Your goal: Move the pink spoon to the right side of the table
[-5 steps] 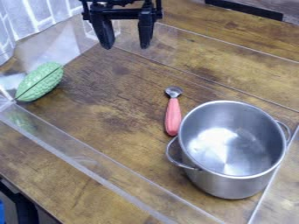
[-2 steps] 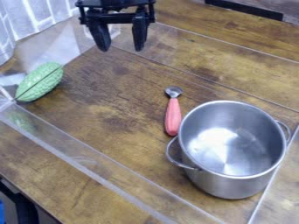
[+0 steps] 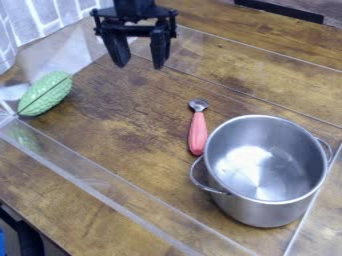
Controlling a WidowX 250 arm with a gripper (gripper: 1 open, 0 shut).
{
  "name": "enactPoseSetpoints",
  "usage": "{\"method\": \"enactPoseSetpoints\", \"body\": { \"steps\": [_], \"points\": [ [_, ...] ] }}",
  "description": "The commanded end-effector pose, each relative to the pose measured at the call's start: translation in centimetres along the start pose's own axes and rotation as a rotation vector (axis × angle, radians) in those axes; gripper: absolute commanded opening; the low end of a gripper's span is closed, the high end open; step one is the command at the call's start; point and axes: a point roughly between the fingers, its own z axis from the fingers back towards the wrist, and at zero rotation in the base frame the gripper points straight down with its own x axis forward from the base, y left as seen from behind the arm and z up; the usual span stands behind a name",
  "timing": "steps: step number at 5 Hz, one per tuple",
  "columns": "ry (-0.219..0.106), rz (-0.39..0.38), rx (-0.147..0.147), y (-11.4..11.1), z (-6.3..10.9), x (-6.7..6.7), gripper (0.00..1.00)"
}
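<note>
The pink spoon point(image 3: 198, 129) lies flat on the table point(image 3: 127, 120), its pinkish-red handle pointing toward me and its short silver end pointing away, just left of the steel pot. My gripper point(image 3: 139, 58) hangs over the far left part of the table, well up and left of the spoon. Its two dark fingers are spread apart with nothing between them.
A steel pot point(image 3: 262, 167) stands at the right front, its rim almost touching the spoon handle. A green ribbed vegetable-like object point(image 3: 46, 92) rests at the left edge. A clear plastic strip point(image 3: 94, 180) runs diagonally along the table's front.
The gripper has shifted slightly and dropped lower toward the tabletop, still open. The spoon, pot and green object have not moved.
</note>
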Motion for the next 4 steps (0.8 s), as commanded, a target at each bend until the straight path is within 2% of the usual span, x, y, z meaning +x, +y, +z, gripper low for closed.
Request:
{"method": "enactPoseSetpoints", "body": {
  "steps": [1, 3, 4],
  "points": [
    [-0.089, 0.007, -0.005, 1.9, 1.4, 0.3, 1.00],
    [-0.119, -0.018, 0.010, 3.7, 0.3, 0.5, 1.00],
    [-0.133, 0.028, 0.032, 4.6, 0.0, 1.0, 1.00]
  ]
}}
